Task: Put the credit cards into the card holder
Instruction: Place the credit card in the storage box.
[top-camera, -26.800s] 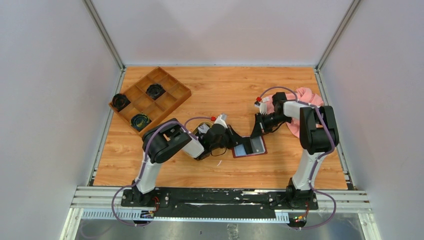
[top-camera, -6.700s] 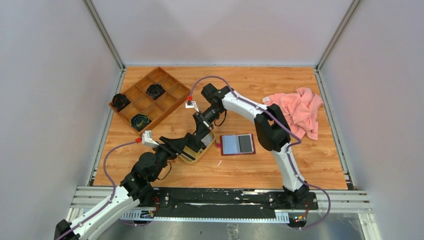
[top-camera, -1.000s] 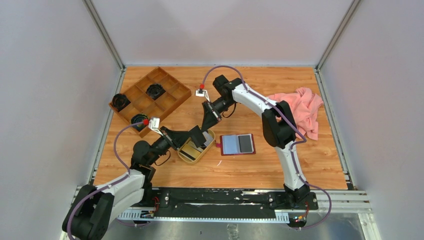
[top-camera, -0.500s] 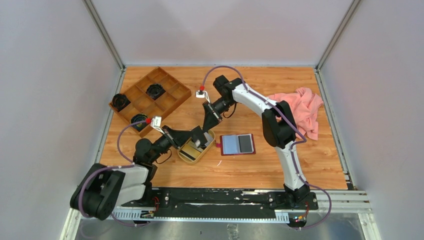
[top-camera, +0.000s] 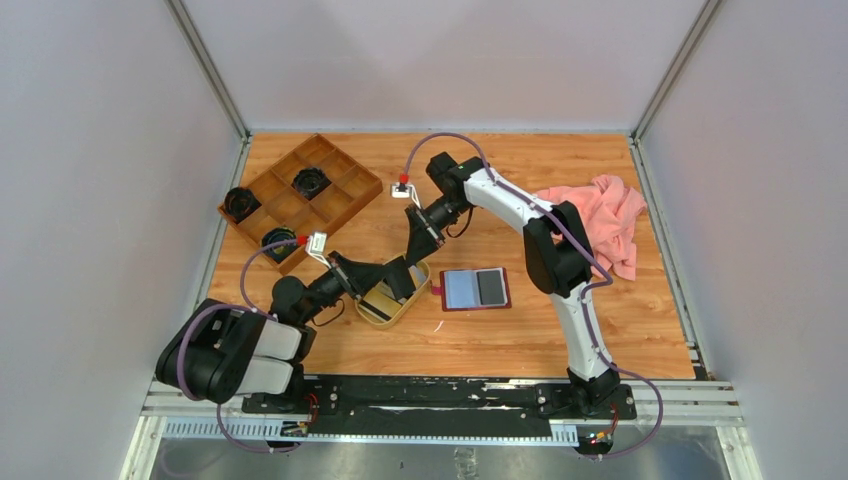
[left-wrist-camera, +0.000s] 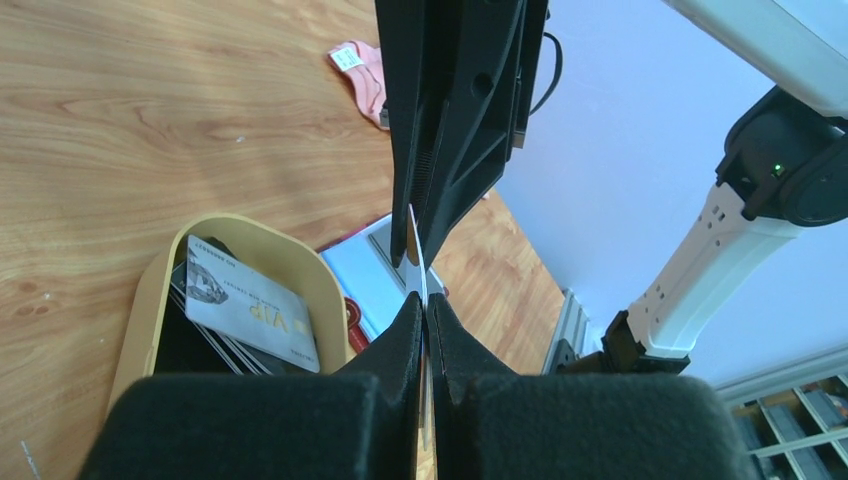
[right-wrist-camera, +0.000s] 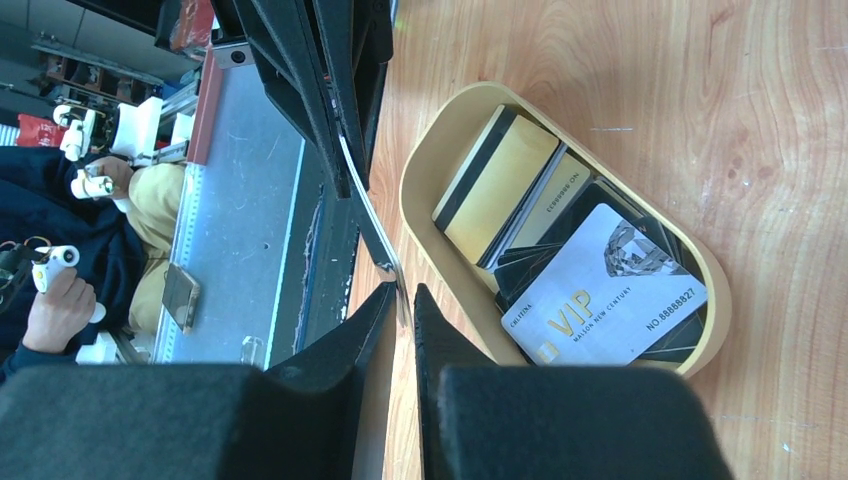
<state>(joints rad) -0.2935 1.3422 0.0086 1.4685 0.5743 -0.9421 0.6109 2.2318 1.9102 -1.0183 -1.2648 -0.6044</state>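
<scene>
A robotics lab: robot arms (top-camera: 560, 260) are standing bolted to an aluminium rail (top-camera: 690, 410) at a wooden desk (top-camera: 520, 340), white panels (top-camera: 440, 60) are enclosing them, and a person (right-wrist-camera: 50, 220) is sitting near shelving (right-wrist-camera: 80, 60).

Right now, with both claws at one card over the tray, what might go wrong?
1. The left gripper clamps a thin card and the right gripper is still slightly open around it. Any pull or twist out of step could bend it or let it slip.
2. If it slips, it would likely drop into the tray below rather than the holder, which lies open off to one side.
</scene>
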